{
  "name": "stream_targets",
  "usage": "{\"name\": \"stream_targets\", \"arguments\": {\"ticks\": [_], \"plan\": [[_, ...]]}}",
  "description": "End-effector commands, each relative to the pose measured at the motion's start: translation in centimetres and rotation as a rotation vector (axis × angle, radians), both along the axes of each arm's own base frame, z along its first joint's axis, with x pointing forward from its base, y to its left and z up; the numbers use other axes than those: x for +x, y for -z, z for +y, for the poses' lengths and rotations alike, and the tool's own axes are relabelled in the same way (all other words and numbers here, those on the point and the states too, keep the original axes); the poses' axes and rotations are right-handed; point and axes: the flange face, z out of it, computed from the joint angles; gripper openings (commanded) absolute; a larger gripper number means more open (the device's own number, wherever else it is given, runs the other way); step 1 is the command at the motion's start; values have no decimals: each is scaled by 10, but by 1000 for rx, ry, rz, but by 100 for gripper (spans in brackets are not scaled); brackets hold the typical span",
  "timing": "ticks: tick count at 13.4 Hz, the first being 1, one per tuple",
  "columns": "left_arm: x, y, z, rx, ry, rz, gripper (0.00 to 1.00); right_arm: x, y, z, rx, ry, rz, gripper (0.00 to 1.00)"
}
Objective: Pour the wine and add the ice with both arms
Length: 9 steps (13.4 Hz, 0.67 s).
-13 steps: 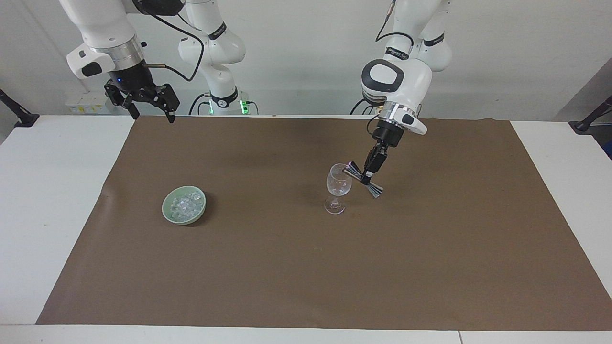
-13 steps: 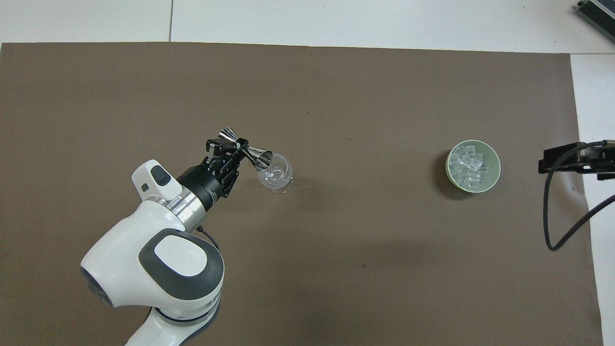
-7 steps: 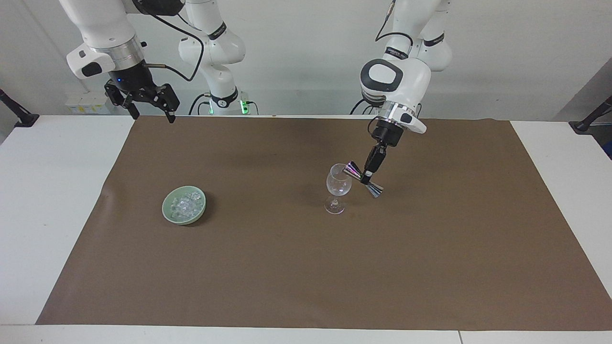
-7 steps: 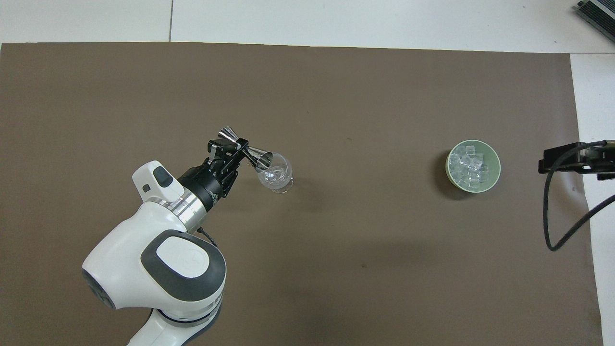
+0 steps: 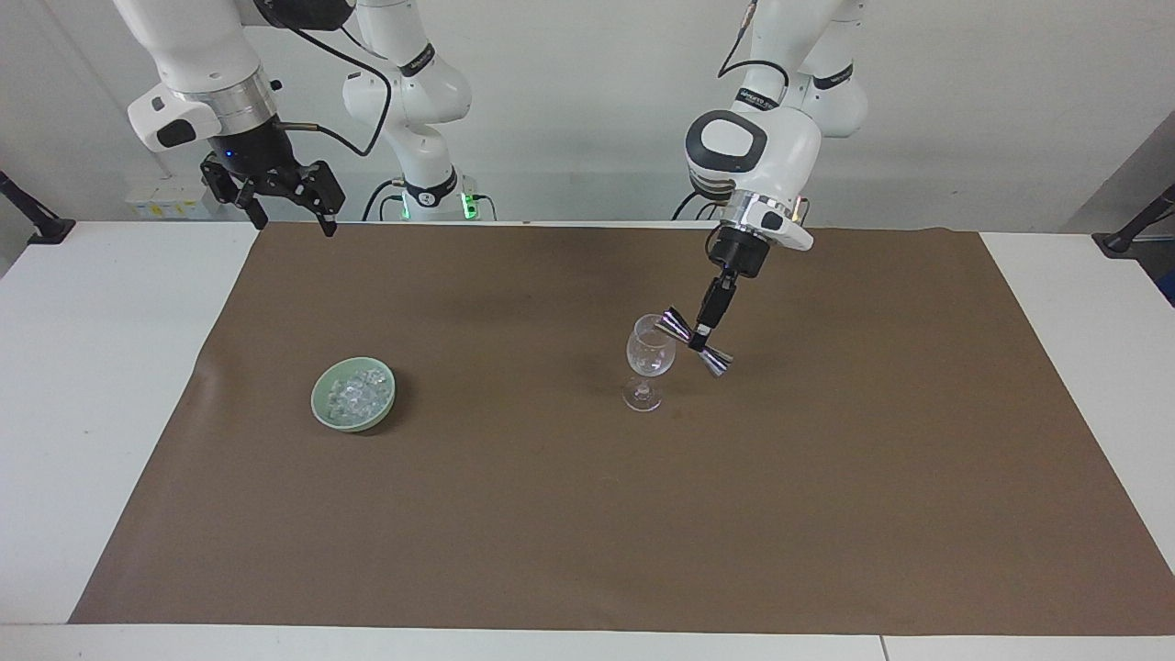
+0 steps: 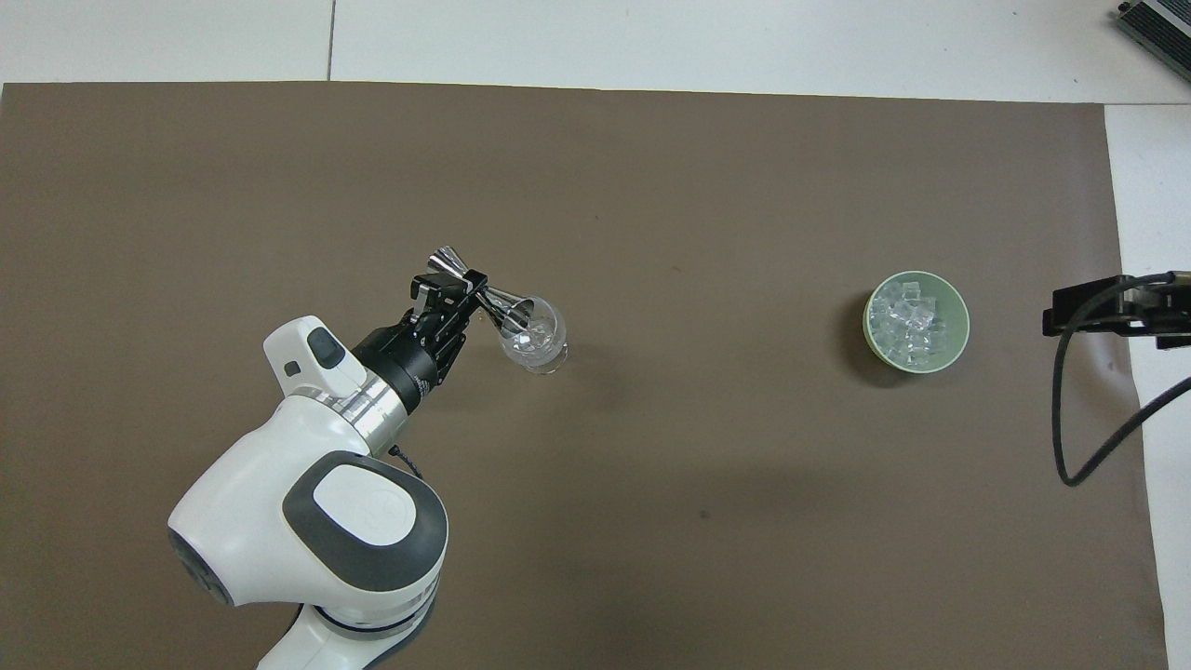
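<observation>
The left gripper (image 5: 702, 337) is clamped on a metal measuring cup (image 5: 696, 341) at its narrow waist, tipping one end over the wine glass (image 5: 649, 361) to pour. The ice (image 5: 356, 395) sits in its green bowl (image 5: 323, 411) toward the right arm's end, where the right gripper (image 5: 292, 214) waits with spread fingers.
</observation>
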Motion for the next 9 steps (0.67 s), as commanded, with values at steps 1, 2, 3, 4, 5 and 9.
{"name": "stream_targets", "arguments": {"ticks": [1, 2, 3, 4, 5, 9], "plan": [[0, -5, -7, 34, 10, -31, 0, -7, -1, 0, 2, -13, -6, 100], [0, -5, -6, 38, 9, -34, 0, -7, 0, 1, 2, -16, -4, 100], [0, -5, -6, 44, 12, -38, 0, -7, 0, 0, 2, -13, -4, 100], [0, -5, -6, 56, 22, -45, 0, -7, -1, 1, 2, -16, -6, 100], [0, -6, -5, 71, 22, -57, 0, -7, -1, -1, 2, -13, -6, 100], [0, -8, -5, 98, 33, -75, 0, -7, -1, 1, 2, -16, -6, 100]]}}
